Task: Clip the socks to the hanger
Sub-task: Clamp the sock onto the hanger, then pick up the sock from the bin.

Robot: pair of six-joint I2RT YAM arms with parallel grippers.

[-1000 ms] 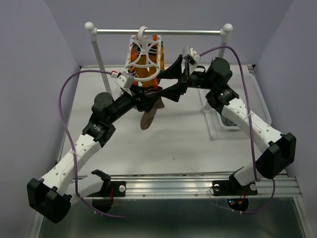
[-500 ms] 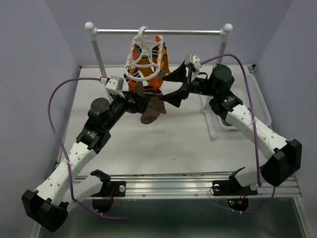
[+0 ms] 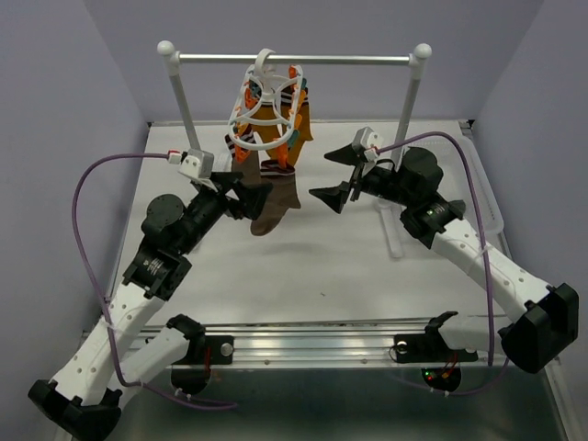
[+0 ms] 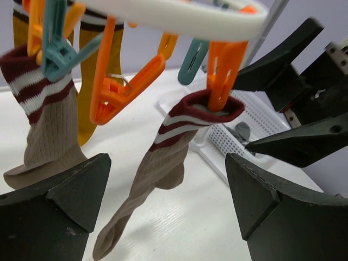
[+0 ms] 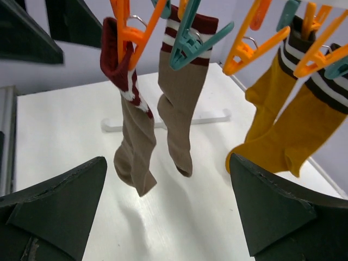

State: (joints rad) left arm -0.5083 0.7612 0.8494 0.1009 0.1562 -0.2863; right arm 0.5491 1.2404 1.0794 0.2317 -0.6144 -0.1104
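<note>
The white hanger [image 3: 264, 96] hangs from the rail, with socks clipped to it. Two tan-brown socks with maroon and white cuffs hang from it, one [image 4: 157, 163] on an orange clip [image 4: 220, 73] and the other [image 4: 38, 136] on a teal clip [image 4: 54, 51]. Mustard socks [image 5: 288, 125] hang behind them. My left gripper [image 3: 248, 191] is open and empty, just left of the brown sock [image 3: 273, 200]. My right gripper [image 3: 335, 175] is open and empty, just right of it. Neither touches a sock.
The silver rail [image 3: 294, 60] on white posts spans the back of the table. A white plastic basket [image 3: 397, 241] lies at the right under my right arm; it also shows in the left wrist view [image 4: 239, 136]. The table edge has a raised rim [image 3: 482, 197].
Both grippers have drawn back from the hanger toward the near side and apart. The left gripper has moved away from the brown sock, which still hangs from its clip.
</note>
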